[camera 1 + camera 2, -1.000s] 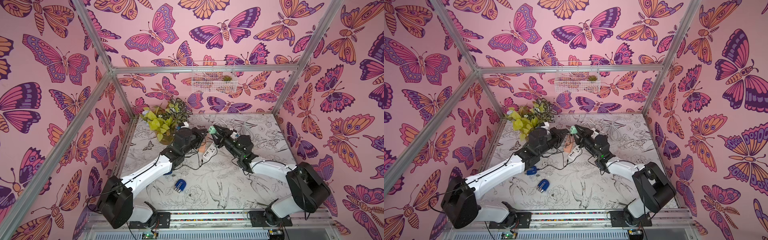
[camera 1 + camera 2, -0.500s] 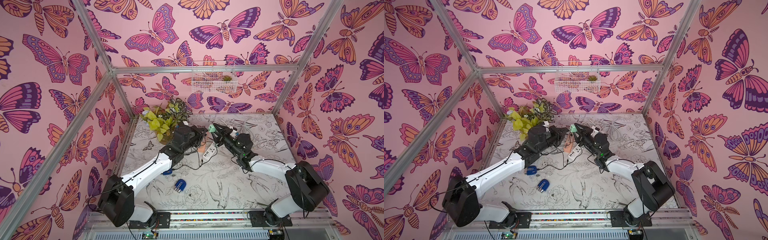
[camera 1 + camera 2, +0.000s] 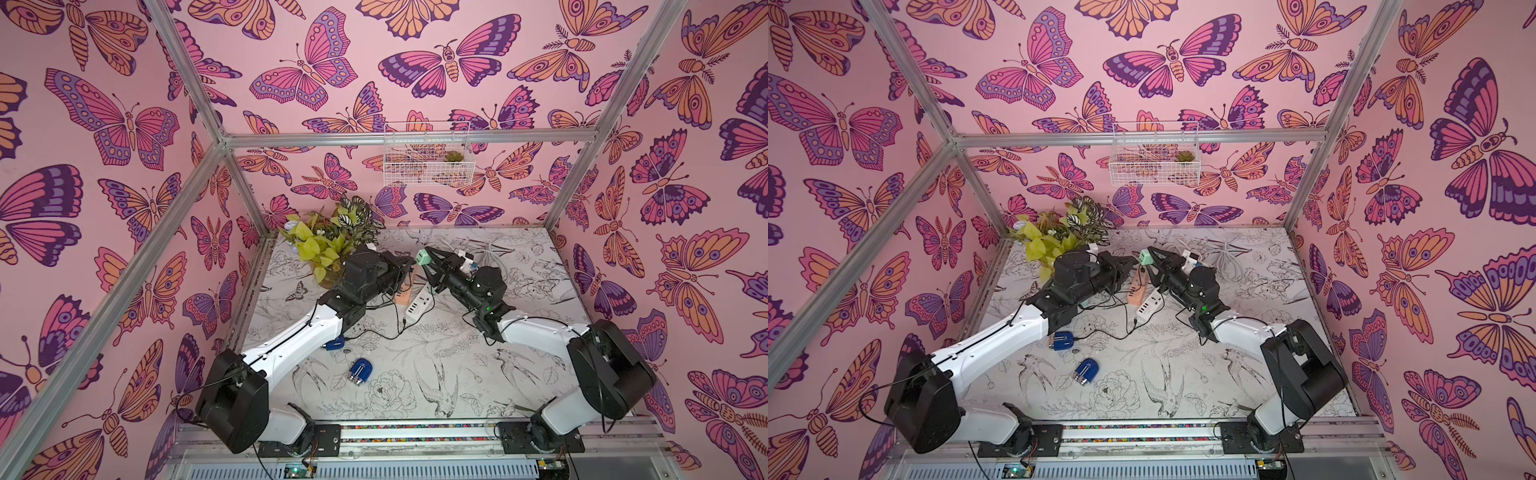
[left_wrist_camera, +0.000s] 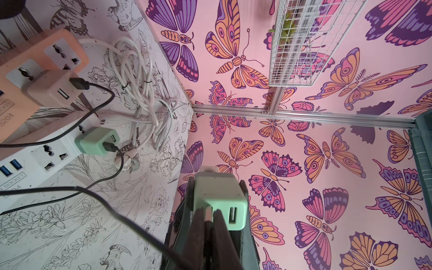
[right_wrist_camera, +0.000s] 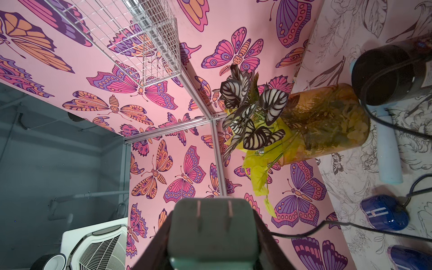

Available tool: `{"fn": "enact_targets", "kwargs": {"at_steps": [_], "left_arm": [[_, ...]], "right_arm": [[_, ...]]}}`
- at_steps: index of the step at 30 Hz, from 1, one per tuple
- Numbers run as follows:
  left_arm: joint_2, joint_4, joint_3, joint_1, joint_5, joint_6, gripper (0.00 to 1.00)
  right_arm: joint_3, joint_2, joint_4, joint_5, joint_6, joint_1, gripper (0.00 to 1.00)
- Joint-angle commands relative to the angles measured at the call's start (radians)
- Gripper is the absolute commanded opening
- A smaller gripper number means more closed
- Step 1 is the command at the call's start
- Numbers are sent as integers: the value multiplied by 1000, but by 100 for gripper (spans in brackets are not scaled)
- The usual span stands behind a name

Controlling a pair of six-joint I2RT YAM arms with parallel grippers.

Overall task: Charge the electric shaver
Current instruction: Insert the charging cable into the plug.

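Currently, a mint-green square USB charger block [image 4: 219,198] is clamped in the right gripper [image 3: 428,257] above the floral-printed counter [image 3: 1183,353]. The left gripper [image 4: 209,214] is pressed together, seemingly pinching the plug of a black cable [image 4: 140,230] just before the block's port. A blue rounded electric shaver [image 3: 1064,340], cable attached, is laid on the counter beside the left arm [image 3: 1000,345].

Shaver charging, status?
Left gripper shut on USB plug. Right gripper holds green adapter. Plug at adapter face, seating unclear. Cabled blue shaver on table; nothing blocking.

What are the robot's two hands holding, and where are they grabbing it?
The right gripper pinches the mint-green USB charger block by its sides. The left gripper is shut on what looks like the black cable's USB plug.
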Motion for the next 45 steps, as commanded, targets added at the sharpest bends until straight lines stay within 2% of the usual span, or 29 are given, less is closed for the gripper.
{"fn": "enact_targets", "kwargs": {"at_steps": [1, 9, 15, 20, 28, 39, 45], "left_arm": [[29, -92, 4, -15, 85, 11, 0], [31, -119, 13, -5, 93, 42, 0], [34, -141, 28, -2, 99, 87, 0], [49, -144, 30, -3, 88, 90, 0], [72, -125, 48, -3, 47, 95, 0], [95, -97, 49, -5, 70, 107, 0], [76, -123, 24, -6, 79, 116, 0]], "right_arm": [[56, -28, 86, -117, -21, 17, 0], [86, -32, 17, -189, -8, 15, 0], [94, -45, -14, -170, 10, 12, 0], [137, -49, -79, -206, -1, 21, 0], [131, -63, -99, -184, -1, 57, 0], [162, -41, -112, -196, 0, 66, 0], [145, -80, -94, -128, -46, 48, 0]]}}
